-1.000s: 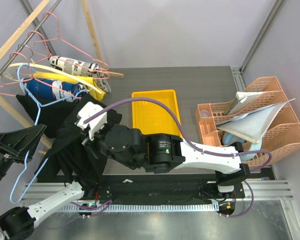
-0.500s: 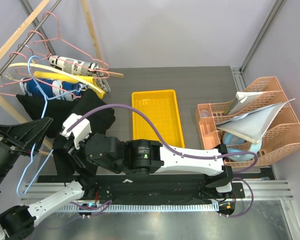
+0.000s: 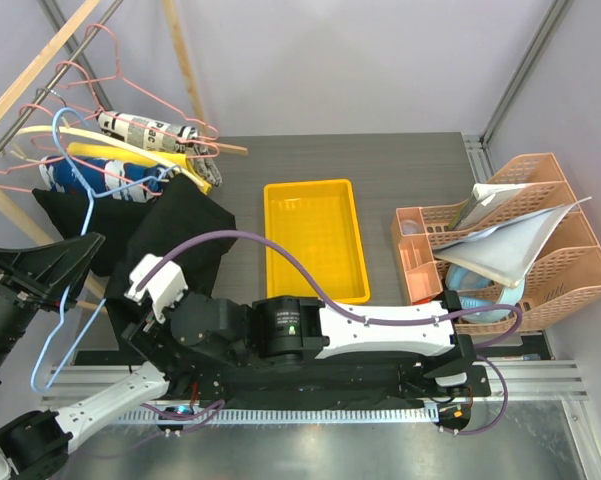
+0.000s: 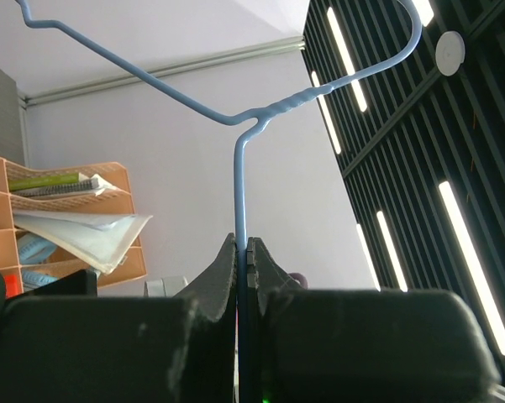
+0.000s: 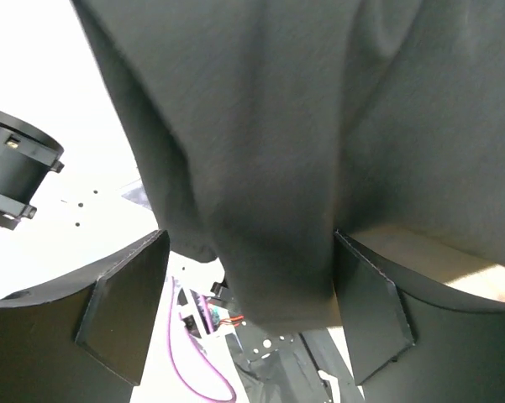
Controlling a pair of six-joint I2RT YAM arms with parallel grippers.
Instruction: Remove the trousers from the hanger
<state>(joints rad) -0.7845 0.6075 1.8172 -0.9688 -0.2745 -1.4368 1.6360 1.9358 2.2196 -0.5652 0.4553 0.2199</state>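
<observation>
1. Left gripper (image 4: 242, 245) pinches the blue hanger (image 4: 239, 180), well left of the yellow tray (image 3: 269, 232).
2. Right gripper (image 5: 249, 252) fingers are spread; the black trousers (image 3: 185, 228) hang just left of the tray.
3. Risk: a fold catching the hanger could drag the cloth along.

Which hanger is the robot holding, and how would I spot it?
Look at the wooden rail slanting over the far left corner of the table, where hangers crowd together. Nearer, the left hand pinches one below its twisted neck: the only pale blue hanger among pink and yellow neighbours.
</observation>
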